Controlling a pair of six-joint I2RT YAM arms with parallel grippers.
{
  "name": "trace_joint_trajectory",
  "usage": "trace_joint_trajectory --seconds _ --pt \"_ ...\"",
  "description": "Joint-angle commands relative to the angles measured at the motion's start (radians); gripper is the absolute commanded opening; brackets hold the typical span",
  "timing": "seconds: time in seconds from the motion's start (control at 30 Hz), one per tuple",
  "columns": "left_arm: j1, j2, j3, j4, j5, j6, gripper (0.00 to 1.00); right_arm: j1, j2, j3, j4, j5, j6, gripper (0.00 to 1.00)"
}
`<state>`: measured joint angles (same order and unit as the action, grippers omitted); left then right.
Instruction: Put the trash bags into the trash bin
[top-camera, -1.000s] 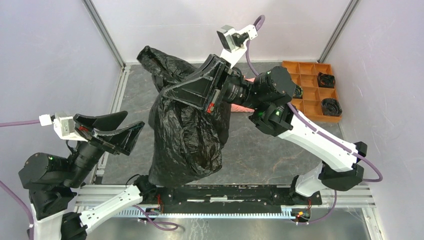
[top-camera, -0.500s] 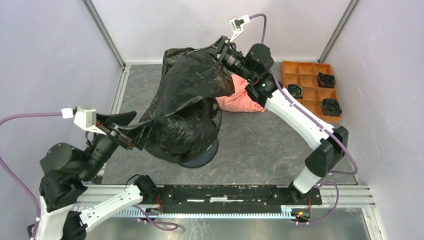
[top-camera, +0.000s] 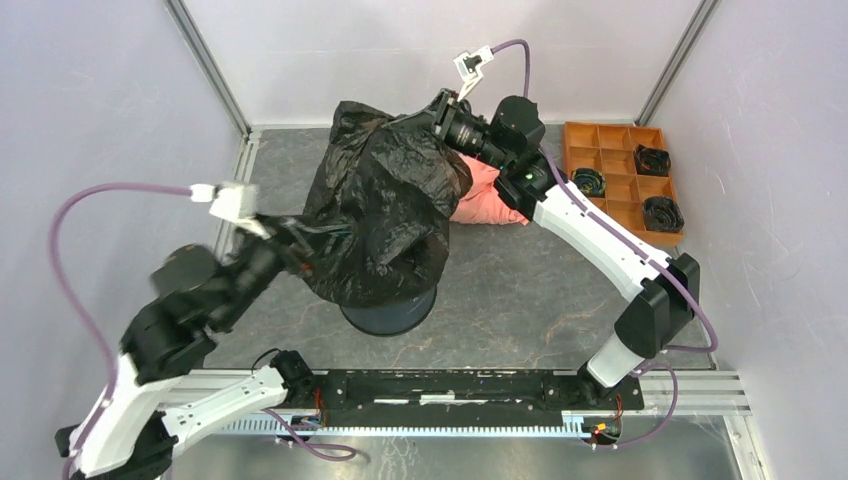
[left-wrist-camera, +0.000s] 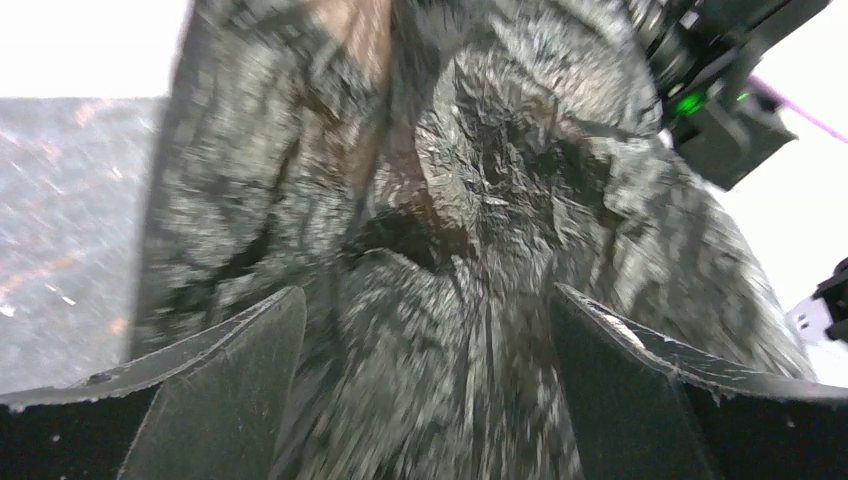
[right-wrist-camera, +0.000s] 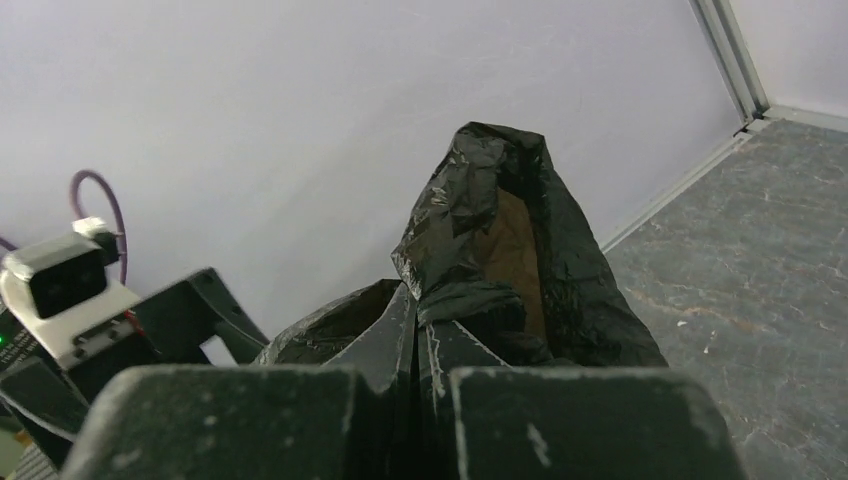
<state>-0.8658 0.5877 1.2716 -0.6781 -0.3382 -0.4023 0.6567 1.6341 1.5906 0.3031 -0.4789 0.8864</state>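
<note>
The black trash bag (top-camera: 385, 205) hangs draped over the dark blue trash bin (top-camera: 392, 316), of which only the lower front shows. My right gripper (top-camera: 432, 108) is shut on the bag's top at the back; in the right wrist view the closed gripper (right-wrist-camera: 418, 300) pinches a fold of the bag (right-wrist-camera: 510, 225). My left gripper (top-camera: 303, 243) stands open against the bag's left side. In the left wrist view the gripper (left-wrist-camera: 425, 330) has wrinkled bag plastic (left-wrist-camera: 480, 190) between its spread fingers (left-wrist-camera: 235, 375).
A salmon-pink cloth (top-camera: 488, 195) lies behind the bag, under the right arm. An orange compartment tray (top-camera: 622, 205) with black parts sits at the back right. Walls and metal frame posts close in the table on three sides.
The right arm has carried the bag back and down, and it now drapes over the bin. The left arm has swung right, bringing its open gripper onto the bag's side.
</note>
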Motion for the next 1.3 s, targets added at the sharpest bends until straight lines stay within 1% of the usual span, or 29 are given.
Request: trace_joint_trajectory --seconds 0.0,0.03,0.13,0.23,0.3,0.43,0.53,0.63,0.77,0.87,0.93,1.03,1.17,1.27 --pt "-0.001 0.206 -0.071 0.015 0.111 -0.122 0.95 0.02 -0.055 0.006 0.026 -0.006 -0.072 0.01" --pt "-0.001 0.265 -0.069 -0.01 0.101 -0.136 0.94 0.033 -0.048 0.024 0.018 -0.022 -0.082 0.01" --pt "-0.001 0.353 -0.104 -0.021 0.018 -0.166 0.92 0.077 -0.036 0.074 -0.059 -0.028 -0.182 0.01" --pt "0.004 0.405 -0.141 -0.021 -0.082 -0.168 0.92 0.116 -0.035 0.115 -0.16 -0.006 -0.307 0.01" --pt "0.012 0.423 -0.157 -0.016 -0.112 -0.167 0.92 0.132 -0.037 0.132 -0.2 -0.007 -0.372 0.01" --pt "0.023 0.423 -0.217 -0.008 -0.1 -0.183 0.95 0.155 -0.037 0.161 -0.278 -0.024 -0.486 0.01" --pt "0.026 0.384 -0.28 -0.011 -0.094 -0.207 0.96 0.176 -0.042 0.155 -0.3 -0.071 -0.563 0.01" --pt "0.027 0.345 -0.329 -0.008 -0.093 -0.212 0.97 0.203 -0.041 0.132 -0.369 -0.093 -0.635 0.01" --pt "0.028 0.341 -0.344 -0.028 -0.123 -0.21 0.97 0.229 -0.031 0.103 -0.436 -0.077 -0.674 0.01" --pt "0.028 0.347 -0.301 -0.068 -0.138 -0.188 0.99 0.233 -0.032 0.11 -0.485 -0.012 -0.68 0.01" --pt "0.028 0.323 -0.255 -0.075 -0.105 -0.161 1.0 0.231 -0.043 0.129 -0.519 0.056 -0.688 0.01" --pt "0.028 0.267 -0.199 -0.059 -0.011 -0.13 1.0 0.22 -0.072 0.146 -0.543 0.155 -0.672 0.01" --pt "0.028 0.205 -0.117 -0.055 0.116 -0.131 1.0 0.201 -0.117 0.108 -0.512 0.177 -0.639 0.01" --pt "0.028 0.161 -0.06 -0.057 0.162 -0.121 1.0 0.194 -0.125 0.096 -0.502 0.177 -0.627 0.01"
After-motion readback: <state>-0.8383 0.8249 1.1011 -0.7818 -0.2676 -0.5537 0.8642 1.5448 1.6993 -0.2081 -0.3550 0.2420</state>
